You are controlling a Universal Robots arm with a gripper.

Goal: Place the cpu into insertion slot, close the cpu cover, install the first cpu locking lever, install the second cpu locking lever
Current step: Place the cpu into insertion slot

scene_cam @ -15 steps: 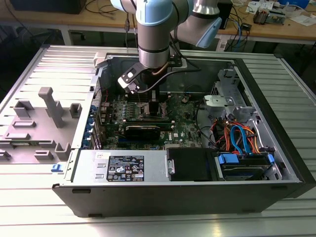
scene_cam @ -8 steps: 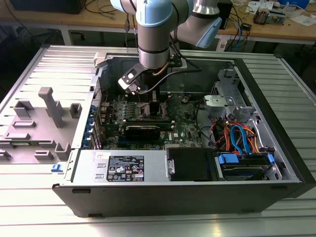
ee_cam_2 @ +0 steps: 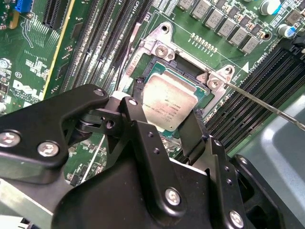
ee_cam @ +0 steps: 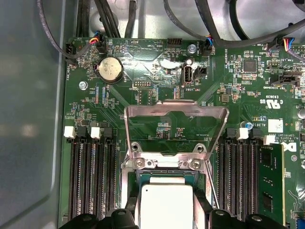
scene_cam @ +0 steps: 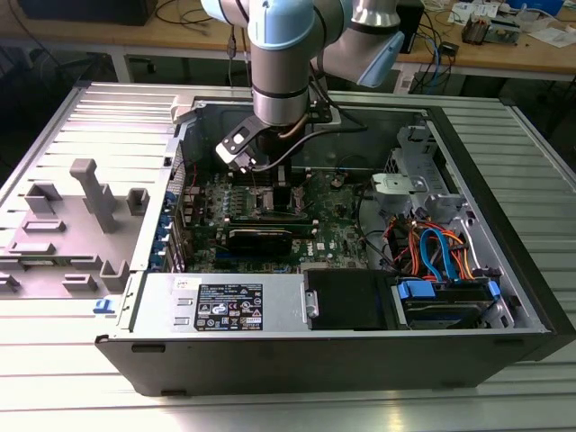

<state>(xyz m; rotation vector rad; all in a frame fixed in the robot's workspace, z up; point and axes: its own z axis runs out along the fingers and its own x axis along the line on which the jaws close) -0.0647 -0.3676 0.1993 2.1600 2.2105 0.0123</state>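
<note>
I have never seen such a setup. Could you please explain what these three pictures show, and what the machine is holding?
The exterior view looks from off the arm: a robot arm reaches down into an open computer case that lies on a metal table. The two wrist views come from cameras riding on the arm, looking close at the green motherboard. There its gripper is part open around the cpu, a small silvery chip, at the insertion slot. The cpu cover, a thin metal frame, stands open.
</note>
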